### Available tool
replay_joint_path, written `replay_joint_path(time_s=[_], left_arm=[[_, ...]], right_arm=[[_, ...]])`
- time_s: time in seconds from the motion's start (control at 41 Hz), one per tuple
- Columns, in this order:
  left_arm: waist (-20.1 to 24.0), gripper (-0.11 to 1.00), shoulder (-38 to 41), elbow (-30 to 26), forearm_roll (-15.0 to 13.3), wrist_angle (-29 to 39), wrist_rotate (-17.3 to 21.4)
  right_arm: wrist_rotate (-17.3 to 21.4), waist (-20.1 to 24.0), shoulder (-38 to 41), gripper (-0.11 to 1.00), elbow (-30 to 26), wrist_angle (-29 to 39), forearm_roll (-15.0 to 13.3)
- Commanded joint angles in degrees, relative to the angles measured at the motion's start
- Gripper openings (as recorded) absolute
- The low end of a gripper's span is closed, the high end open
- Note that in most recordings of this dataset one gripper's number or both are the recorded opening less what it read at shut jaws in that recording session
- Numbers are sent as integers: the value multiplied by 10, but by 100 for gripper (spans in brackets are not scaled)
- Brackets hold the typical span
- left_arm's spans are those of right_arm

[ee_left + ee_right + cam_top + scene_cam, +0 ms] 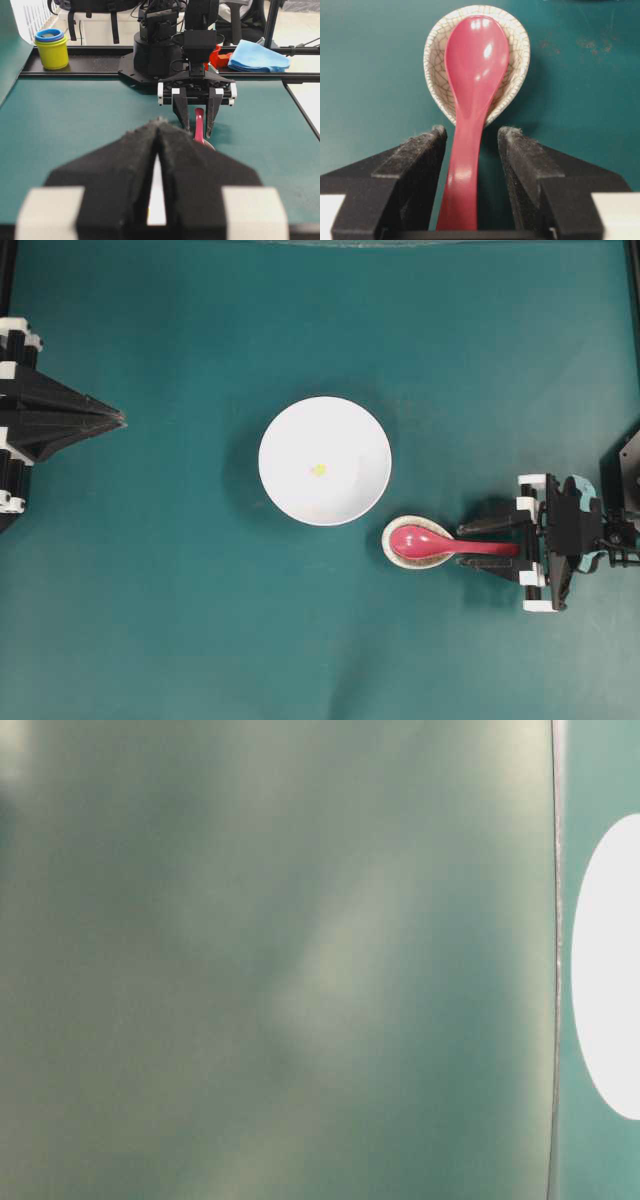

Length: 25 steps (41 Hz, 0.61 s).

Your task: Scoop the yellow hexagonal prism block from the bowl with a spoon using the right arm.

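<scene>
Spoon (472, 100) handle lies between the right gripper (472, 137) fingers — spread, not clamping.

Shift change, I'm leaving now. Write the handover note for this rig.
Right gripper: open, jaws either side of the spoon handle, gap visible, not yet gripped.
Left gripper: shut, parked at the left edge, holding nothing.
Spoon's scoop lies in the speckled spoon rest, right of the bowl.
Yellow block sits in the bowl.
Done: approach to spoon.
Left: close, lift, scoop the block.
</scene>
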Motion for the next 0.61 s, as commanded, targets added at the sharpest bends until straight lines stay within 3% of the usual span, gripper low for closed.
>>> replay_joint_path(time_s=[0.0, 0.585], left_arm=[[0, 4, 5, -12, 2, -3, 1], [0, 4, 5, -12, 2, -3, 0]], right_arm=[[-1, 2, -6, 51, -4, -4, 2], [0, 3, -6, 27, -4, -1, 1]])
